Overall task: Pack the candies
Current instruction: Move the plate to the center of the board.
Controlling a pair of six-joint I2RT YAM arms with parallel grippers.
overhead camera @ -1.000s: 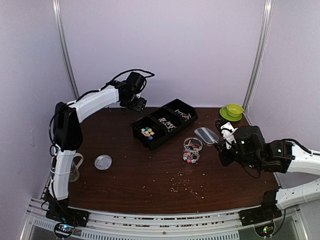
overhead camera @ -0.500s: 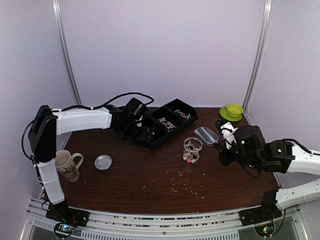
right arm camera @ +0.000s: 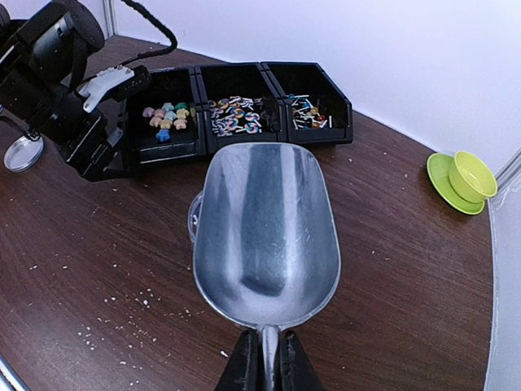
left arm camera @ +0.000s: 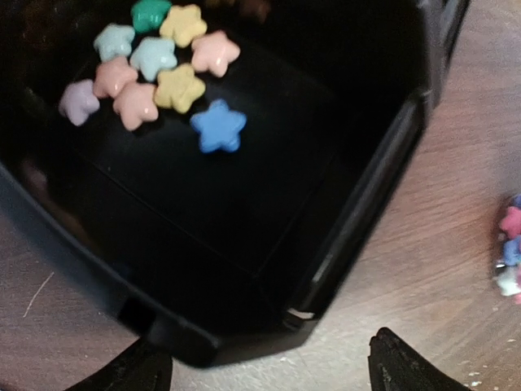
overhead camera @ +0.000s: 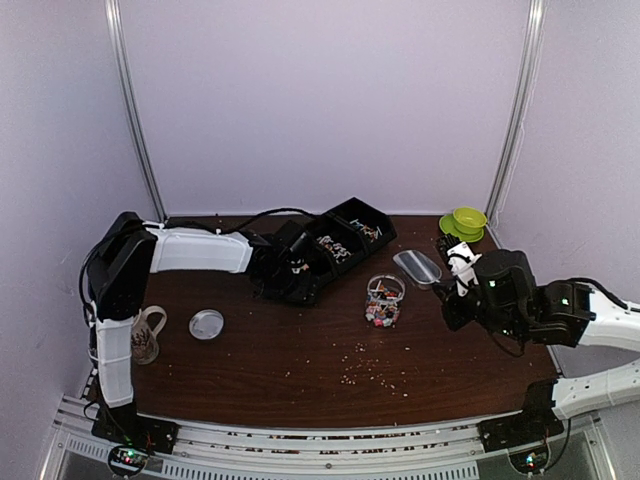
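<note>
No legible text — none anywhere.

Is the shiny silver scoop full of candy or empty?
Empty. The silver metal scoop shows only its bare, shiny inside in the right wrist view, with nothing lying in it.

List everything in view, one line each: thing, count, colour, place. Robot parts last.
bins: three joined, black, table's back centre
star candies: about ten, pastel, left bin
other candies: many, mixed, middle and right bins
jar: one, clear, holding candies, table centre
scoop: one, silver, held near jar
lid: one, clear, table's left
mug: one, pale patterned, left edge
bowl on saucer: one each, green, back right corner
crumbs: many, pale, table's front
table: one, dark brown
left gripper: one, black, open, at left bin
right gripper: one, black, shut on scoop
</note>
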